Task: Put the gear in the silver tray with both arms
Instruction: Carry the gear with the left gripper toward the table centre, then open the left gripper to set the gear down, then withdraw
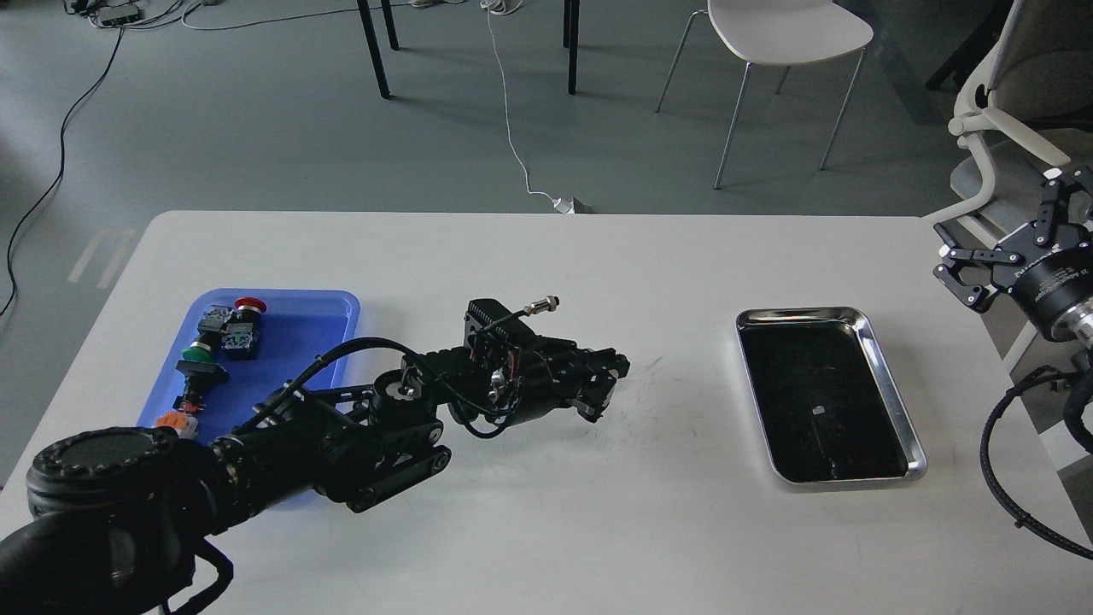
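A: Left end effector (602, 384) hovers low over the table (546, 256), mid-way; I cannot tell whether its dark fingers hold anything. Right end effector (995, 265) hangs spread, empty.

B: And the gear?

A: Unidentifiable (perhaps among blue tray (333, 307) parts). Likely small, hard, slippery. Silver tray (888, 376) lies right, open table between.

A white table (546, 273) fills the lower frame. At center left, the left arm reaches across it, its gripper (604, 389) dark and bunched low over the bare tabletop. Behind it at left sits a blue tray (329, 320) holding push-button parts. The silver tray (888, 384) lies at center right, its dark bottom bare. At the right edge the right gripper (999, 256) hangs spread wide, off the table's corner.
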### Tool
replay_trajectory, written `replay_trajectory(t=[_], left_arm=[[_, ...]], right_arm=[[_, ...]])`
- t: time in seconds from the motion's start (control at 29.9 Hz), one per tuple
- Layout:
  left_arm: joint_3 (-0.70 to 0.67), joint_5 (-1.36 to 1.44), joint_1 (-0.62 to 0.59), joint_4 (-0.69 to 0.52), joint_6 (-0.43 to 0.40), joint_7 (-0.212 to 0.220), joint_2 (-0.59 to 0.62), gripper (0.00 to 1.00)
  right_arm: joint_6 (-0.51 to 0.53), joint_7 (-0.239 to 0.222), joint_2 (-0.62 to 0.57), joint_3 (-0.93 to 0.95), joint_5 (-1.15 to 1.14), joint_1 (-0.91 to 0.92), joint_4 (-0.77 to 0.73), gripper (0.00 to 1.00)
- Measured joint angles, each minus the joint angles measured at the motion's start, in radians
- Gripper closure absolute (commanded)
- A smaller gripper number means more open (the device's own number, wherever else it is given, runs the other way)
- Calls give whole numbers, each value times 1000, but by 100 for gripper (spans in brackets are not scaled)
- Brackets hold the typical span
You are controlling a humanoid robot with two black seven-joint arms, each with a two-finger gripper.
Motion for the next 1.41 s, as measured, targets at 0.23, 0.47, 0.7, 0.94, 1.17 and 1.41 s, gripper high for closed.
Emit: replay_trajectory(t=[0.23, 0.47, 0.7, 0.94, 1.17, 1.41], left_arm=[[-2, -4, 29, -33, 38, -1, 0, 79], [1, 4, 82, -64, 41, 9, 0, 77], [2, 3, 92, -78, 41, 9, 0, 62], [1, -5, 105, -128, 47, 8, 0, 39], [-24, -91, 87, -157, 110, -1, 0, 20], [-211, -270, 8, -160, 114, 0, 0, 17]], right_arm=[[0, 0, 2, 0, 0, 0, -1, 1], [0, 0, 2, -2, 0, 0, -1, 1], [-3, 0, 2, -3, -1, 1, 0, 1], [-4, 0, 7, -4, -1, 1, -1, 1], [-4, 0, 2, -40, -17, 15, 7, 1], [-4, -1, -24, -155, -73, 103, 32, 1]])
